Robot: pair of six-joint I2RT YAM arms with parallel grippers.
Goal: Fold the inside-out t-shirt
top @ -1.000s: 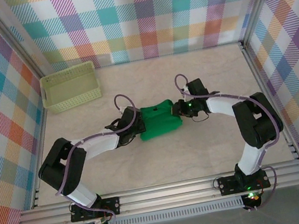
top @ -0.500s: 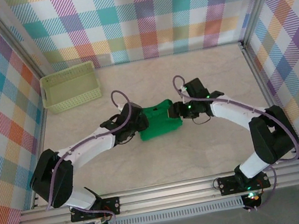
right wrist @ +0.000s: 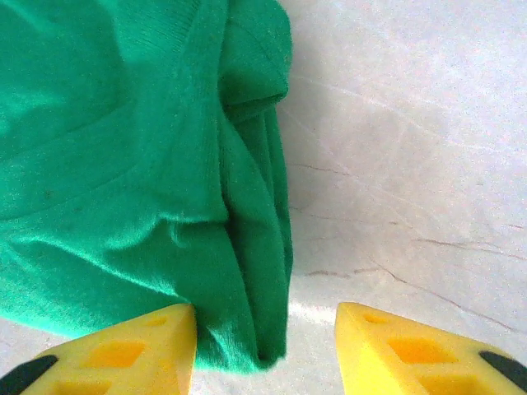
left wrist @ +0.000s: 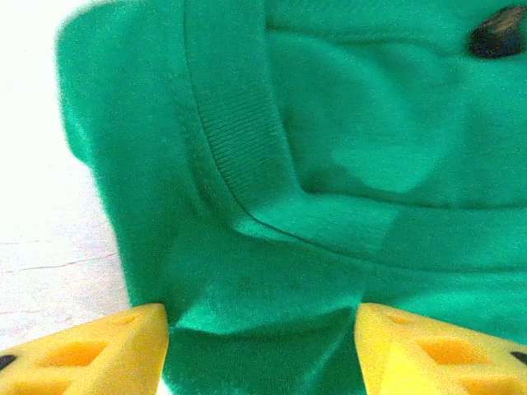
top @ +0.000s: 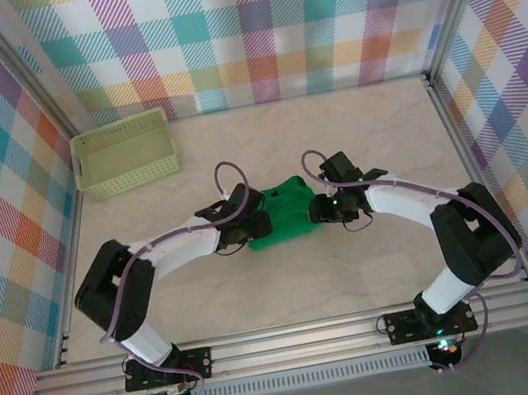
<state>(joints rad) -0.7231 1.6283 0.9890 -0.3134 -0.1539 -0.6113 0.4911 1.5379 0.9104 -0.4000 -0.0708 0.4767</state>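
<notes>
Toward the middle of the table [top: 289, 285], the inside-out t-shirt [top: 285, 212] is lying folded in a small, flat packet. The left gripper [left wrist: 259, 321] is standing wide over its ribbed collar [left wrist: 247, 164], gripping nothing. The right gripper [right wrist: 265, 317] is straddling the packet's right edge, also wide and empty. Closing here is risking a pinch through several layers, dragging the packet. A basket [top: 130, 184] is sitting at the far-left corner. No readable writing is showing.
</notes>
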